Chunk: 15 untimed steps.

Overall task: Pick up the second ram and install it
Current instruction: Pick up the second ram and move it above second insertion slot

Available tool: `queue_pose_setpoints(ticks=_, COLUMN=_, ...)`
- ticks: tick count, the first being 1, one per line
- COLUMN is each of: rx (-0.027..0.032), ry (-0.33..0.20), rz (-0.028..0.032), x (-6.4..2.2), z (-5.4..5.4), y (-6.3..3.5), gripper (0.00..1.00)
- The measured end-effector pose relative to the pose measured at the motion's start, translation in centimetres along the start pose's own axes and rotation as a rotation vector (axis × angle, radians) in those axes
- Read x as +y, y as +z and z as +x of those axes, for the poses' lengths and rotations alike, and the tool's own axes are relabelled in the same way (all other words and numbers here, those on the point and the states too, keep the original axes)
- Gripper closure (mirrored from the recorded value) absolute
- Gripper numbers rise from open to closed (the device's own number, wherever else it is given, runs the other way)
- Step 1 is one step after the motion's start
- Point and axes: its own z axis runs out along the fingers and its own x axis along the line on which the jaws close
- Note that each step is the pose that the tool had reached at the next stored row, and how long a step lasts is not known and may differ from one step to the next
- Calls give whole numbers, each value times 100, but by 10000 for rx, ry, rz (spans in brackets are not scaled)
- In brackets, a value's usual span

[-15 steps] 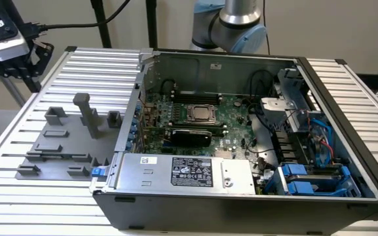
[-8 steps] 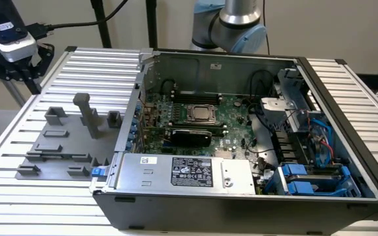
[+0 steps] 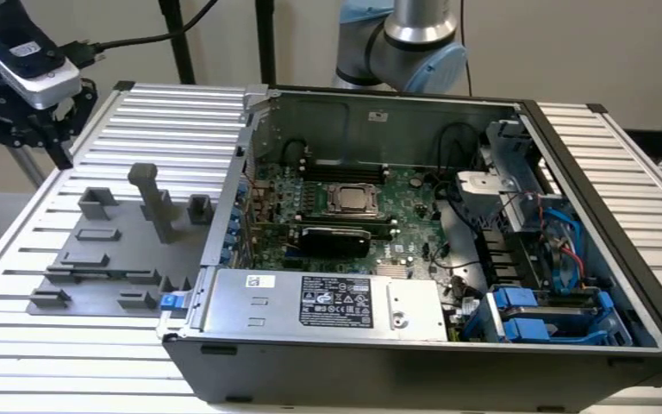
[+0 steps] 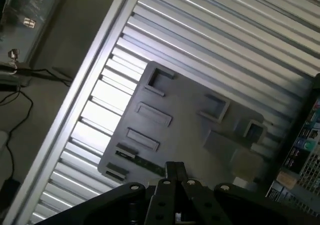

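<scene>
The second ram lies untouched along the near strip of the grey holder tray, which sits on the slatted desk at the exterior view's left of the open computer case. The hand hangs above the tray, fingers together, gripping nothing. The stick is thin and sits low between small blocks, so a descent slightly off line could strike a block or tip it. Farther back, the tall post could snag a carry toward the motherboard.
</scene>
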Motion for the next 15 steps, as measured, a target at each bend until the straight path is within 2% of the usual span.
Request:
queue_pose_setpoints(ticks=10, rx=84, ry=-1813, rz=-20, x=-3, z=1, y=69, gripper=100)
queue_pose_setpoints(ticks=15, rx=84, ry=-2720, rz=-5, x=-5, z=1, y=99, gripper=100)
